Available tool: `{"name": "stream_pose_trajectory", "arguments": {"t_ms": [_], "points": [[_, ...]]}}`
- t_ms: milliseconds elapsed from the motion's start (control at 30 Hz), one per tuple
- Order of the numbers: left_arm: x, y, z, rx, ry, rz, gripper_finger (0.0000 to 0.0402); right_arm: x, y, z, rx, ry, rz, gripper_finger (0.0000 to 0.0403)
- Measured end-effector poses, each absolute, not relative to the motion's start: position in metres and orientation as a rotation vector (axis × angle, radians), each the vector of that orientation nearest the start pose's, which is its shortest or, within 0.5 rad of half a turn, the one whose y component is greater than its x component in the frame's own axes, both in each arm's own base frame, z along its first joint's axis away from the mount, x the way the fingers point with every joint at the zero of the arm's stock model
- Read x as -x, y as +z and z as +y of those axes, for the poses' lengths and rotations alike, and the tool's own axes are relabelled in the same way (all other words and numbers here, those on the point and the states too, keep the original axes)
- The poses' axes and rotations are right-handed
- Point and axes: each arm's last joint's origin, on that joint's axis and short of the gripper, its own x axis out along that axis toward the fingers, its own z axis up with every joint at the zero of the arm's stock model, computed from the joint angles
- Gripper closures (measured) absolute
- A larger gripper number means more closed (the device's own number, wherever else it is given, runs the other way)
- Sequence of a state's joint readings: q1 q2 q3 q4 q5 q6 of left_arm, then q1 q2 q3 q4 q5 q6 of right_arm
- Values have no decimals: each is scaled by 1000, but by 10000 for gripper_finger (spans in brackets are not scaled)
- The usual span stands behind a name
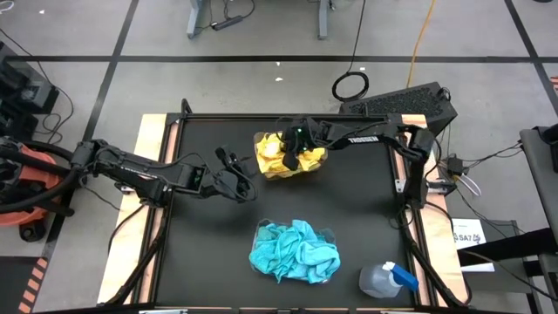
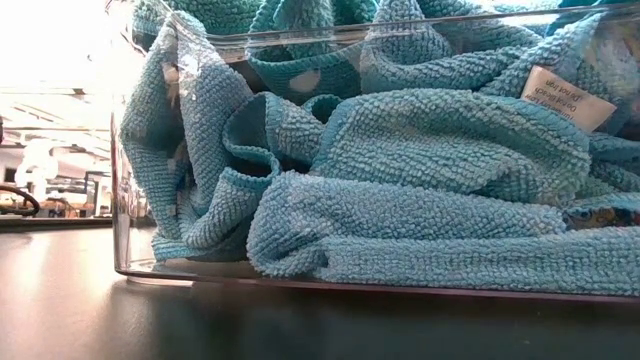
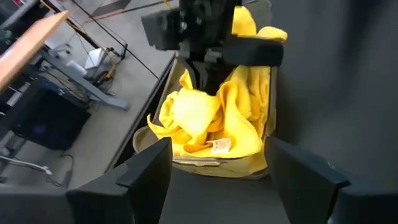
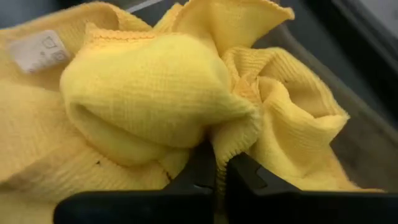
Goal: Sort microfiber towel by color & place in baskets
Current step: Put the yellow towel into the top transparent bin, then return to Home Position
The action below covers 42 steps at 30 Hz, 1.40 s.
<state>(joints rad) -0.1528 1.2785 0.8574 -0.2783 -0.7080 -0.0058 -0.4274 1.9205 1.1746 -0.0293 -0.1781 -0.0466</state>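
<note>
I see the yellow towels (image 1: 281, 159) heaped in the far clear basket (image 1: 319, 160) right under my right gripper (image 1: 295, 150), whose fingers pinch a fold of one — crumpled, a white tag showing. The turquoise towels (image 1: 292, 251) fill the near basket (image 1: 328, 235), well apart from both grippers — bunched, spilling over its rim.

Even overhead light in high view, black table (image 1: 209, 235) matte, soft shadows. Low view: room behind blown out, table sheen, turquoise towels (image 2: 400, 180) sharp. Left wrist view blurry. Right wrist view: yellow towel (image 4: 143, 93) softly focused.
</note>
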Motion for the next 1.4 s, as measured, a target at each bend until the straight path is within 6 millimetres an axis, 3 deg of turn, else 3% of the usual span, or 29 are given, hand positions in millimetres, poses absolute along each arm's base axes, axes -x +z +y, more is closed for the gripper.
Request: {"name": "stream_pose_trajectory", "arguments": {"t_ms": [100, 200, 400, 800, 1033, 1400], "points": [[-261, 253, -22, -269, 516, 642, 142, -369, 146, -162, -218, -216, 770, 399], [-260, 252, -23, -271, 504, 653, 142, -370, 142, -163, -241, -222, 777, 393], [-259, 251, -24, -277, 498, 663, 142, -365, 158, -159, -237, -225, 762, 367], [-259, 250, -24, -287, 497, 675, 142, -343, 236, -139, -163, -197, 639, 249], [-252, 258, -23, -310, 497, 660, 142, -319, 280, -120, -126, -171, 590, 189], [-197, 308, -17, -268, 487, 506, 142, -245, 354, -79, -30, -124, 499, 180]]}}
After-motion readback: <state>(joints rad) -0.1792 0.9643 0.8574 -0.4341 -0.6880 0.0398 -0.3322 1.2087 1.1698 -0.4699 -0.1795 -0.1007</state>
